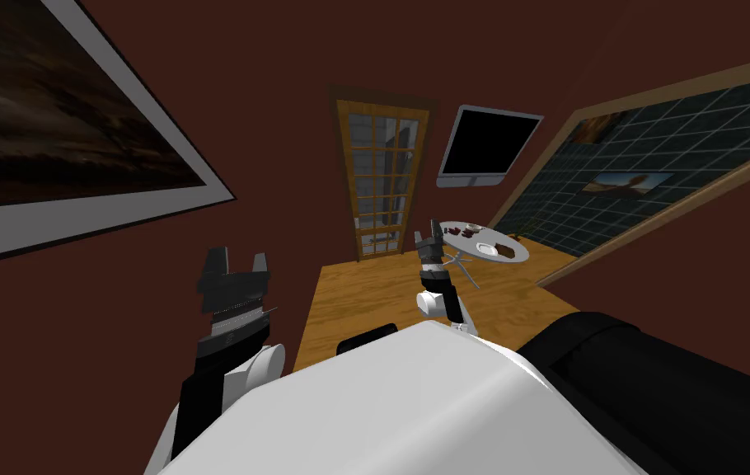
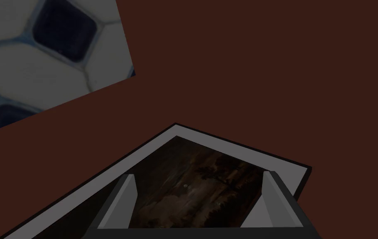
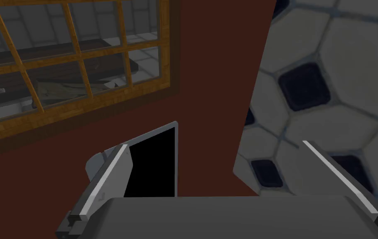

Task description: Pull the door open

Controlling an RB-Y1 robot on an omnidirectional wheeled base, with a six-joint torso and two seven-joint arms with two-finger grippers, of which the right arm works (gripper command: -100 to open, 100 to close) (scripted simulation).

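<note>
**A:** Where's the left gripper (image 1: 238, 262)?

**B:** Well left of the door (image 1: 382, 177), raised, blades spread wide and holding nothing. I'd judge it's idle, parked clear of the work.

**A:** And the door itself?

**B:** It's at the far end of the plank floor (image 1: 365, 297), well apart from both arms. It has an orange wood frame around a grid of glass panes and looks shut. The handle is too small to make out.

**A:** The right gripper (image 1: 431, 237)?

**B:** Right of the door's foot, also wide and empty, pointing forward, likely readied for the handle. Further right of the door are a flat black screen (image 1: 489, 142) and a round white table (image 1: 464, 243).
</note>
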